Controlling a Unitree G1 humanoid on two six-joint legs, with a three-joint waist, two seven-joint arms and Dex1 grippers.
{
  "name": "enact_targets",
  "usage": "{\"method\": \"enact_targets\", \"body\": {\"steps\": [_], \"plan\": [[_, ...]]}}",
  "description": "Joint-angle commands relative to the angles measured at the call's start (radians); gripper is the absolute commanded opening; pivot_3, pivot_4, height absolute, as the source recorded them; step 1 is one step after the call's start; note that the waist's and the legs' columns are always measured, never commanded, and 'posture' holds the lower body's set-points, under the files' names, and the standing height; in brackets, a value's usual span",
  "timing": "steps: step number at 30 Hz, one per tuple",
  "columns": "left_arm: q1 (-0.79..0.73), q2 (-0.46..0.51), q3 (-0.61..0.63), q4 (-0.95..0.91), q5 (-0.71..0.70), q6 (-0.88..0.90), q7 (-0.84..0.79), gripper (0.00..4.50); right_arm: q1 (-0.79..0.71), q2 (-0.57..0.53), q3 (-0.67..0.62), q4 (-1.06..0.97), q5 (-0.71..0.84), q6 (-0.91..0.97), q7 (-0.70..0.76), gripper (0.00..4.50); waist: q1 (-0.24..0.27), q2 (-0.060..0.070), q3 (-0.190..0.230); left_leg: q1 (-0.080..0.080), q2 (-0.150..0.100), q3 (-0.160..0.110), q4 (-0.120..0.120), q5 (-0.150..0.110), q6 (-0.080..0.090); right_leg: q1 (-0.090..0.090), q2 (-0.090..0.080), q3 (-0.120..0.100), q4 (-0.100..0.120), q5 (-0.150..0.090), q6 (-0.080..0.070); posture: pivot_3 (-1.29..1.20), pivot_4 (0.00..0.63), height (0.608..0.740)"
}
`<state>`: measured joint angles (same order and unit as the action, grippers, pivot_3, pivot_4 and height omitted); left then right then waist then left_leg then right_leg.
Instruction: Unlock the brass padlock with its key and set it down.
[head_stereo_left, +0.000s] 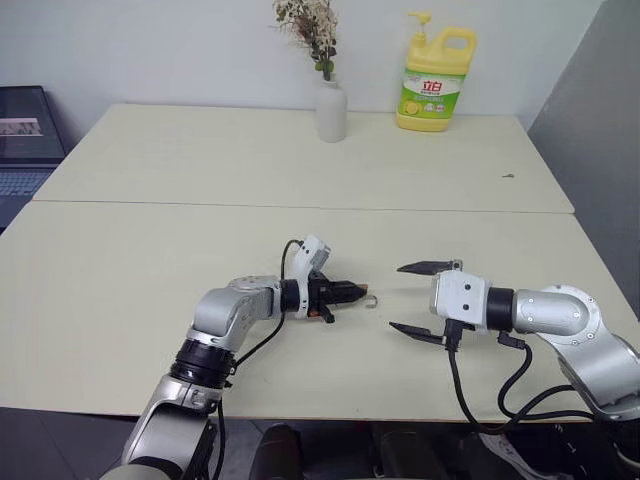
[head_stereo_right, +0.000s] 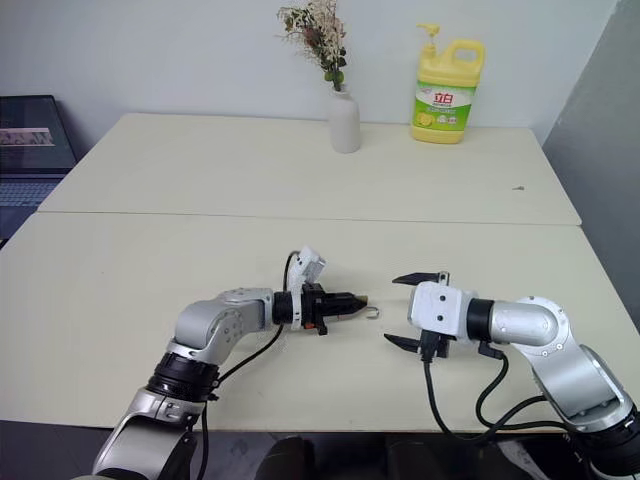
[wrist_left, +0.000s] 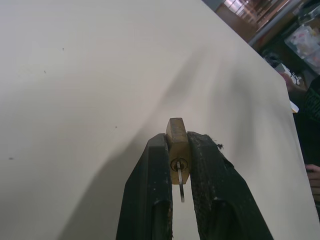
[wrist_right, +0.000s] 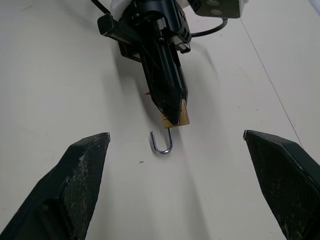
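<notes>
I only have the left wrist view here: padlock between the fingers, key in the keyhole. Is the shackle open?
Observer: Yes. In the right wrist view the shackle hangs out of the padlock as an open hook, one leg free.
Operator: Where is the right claw?
Observer: The right claw faces the left claw across a gap, fingers wide apart and holding nothing.
Operator: Is the padlock down on the table?
Observer: No. The left claw holds it low over the table, close to its own shadow.
</notes>
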<state>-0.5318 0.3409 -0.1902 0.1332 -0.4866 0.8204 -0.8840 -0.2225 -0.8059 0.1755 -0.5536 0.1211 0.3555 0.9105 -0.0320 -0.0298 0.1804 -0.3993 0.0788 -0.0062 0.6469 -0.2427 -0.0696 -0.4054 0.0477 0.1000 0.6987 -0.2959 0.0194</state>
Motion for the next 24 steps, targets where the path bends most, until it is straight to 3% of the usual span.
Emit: {"method": "enact_targets", "body": {"steps": [1, 4, 15, 24], "plan": [[-0.027, -0.017, 0.01, 0.011, 0.003, -0.018, -0.006, 0.17, -0.016, 0.002, -0.011, -0.015, -0.007, -0.003, -0.01, 4.5, 0.0, 0.0, 0.0, 0.0, 0.0, 0.0, 0.0, 0.0, 0.0, 0.0, 0.0, 0.0, 0.0, 0.0, 0.0, 0.0, 0.15, 0.74], [-0.035, -0.023, 0.011, 0.029, 0.006, -0.019, -0.01, 0.17, -0.005, 0.003, -0.016, -0.017, -0.005, -0.017, -0.005, 4.5, 0.0, 0.0, 0.0, 0.0, 0.0, 0.0, 0.0, 0.0, 0.0, 0.0, 0.0, 0.0, 0.0, 0.0, 0.0, 0.0, 0.15, 0.74], [-0.048, -0.003, -0.003, 0.048, 0.071, -0.113, -0.053, 3.65, 0.034, -0.021, -0.029, -0.02, 0.0, -0.017, 0.01, 4.5, 0.0, 0.0, 0.0, 0.0, 0.0, 0.0, 0.0, 0.0, 0.0, 0.0, 0.0, 0.0, 0.0, 0.0, 0.0, 0.0, 0.15, 0.74], [0.022, 0.291, 0.048, -0.181, 0.185, -0.395, -0.173, 3.65, 0.113, -0.06, -0.089, -0.033, 0.028, 0.027, 0.007, 4.5, -0.002, 0.0, 0.0, 0.0, 0.0, 0.0, -0.001, 0.0, 0.0, 0.0, 0.0, 0.0, -0.001, 0.0, 0.0, 0.0, 0.15, 0.74]]}}
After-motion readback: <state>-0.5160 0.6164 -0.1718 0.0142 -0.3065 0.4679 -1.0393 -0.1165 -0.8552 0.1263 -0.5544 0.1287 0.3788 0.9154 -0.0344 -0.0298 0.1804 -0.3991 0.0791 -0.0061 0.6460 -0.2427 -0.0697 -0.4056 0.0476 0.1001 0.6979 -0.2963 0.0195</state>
